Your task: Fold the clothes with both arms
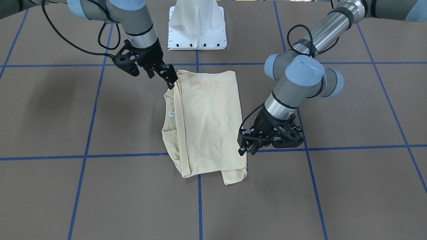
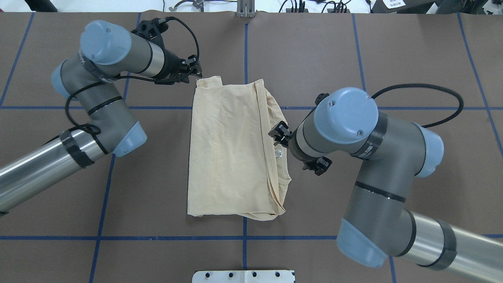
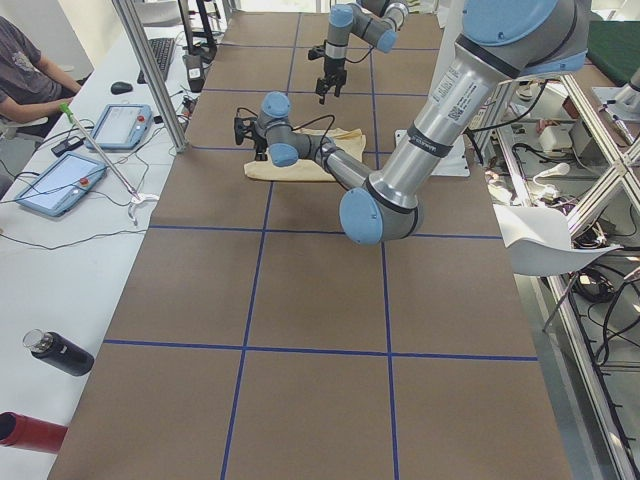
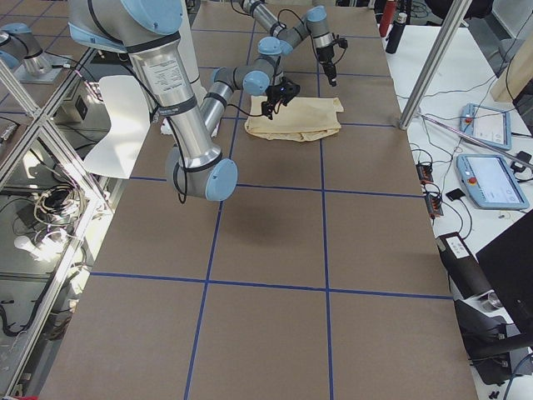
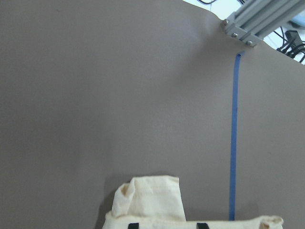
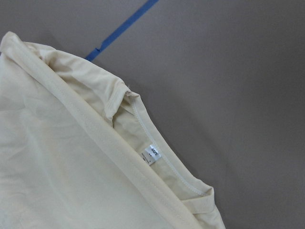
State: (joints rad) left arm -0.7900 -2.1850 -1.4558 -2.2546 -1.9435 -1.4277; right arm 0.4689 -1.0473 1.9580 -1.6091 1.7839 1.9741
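The pale yellow T-shirt (image 1: 206,123) (image 2: 228,149) lies folded into a long rectangle at the table's middle. Its print is hidden. The collar with the white neck label (image 1: 171,113) (image 6: 152,153) shows on the side toward my right arm. A sleeve end (image 1: 233,176) (image 5: 147,195) sticks out at the far corner. My left gripper (image 1: 246,151) (image 2: 196,72) hovers at that far corner, fingers apart and empty. My right gripper (image 1: 163,77) (image 2: 279,135) hangs just above the collar side. Its fingers look apart and hold nothing.
The white pedestal base (image 1: 196,26) (image 2: 243,276) stands at the robot's edge of the table. Blue tape lines (image 1: 198,200) cross the brown tabletop. An aluminium post (image 5: 243,24) stands beyond the far edge. A seated operator (image 3: 20,70) and tablets (image 3: 60,180) are alongside.
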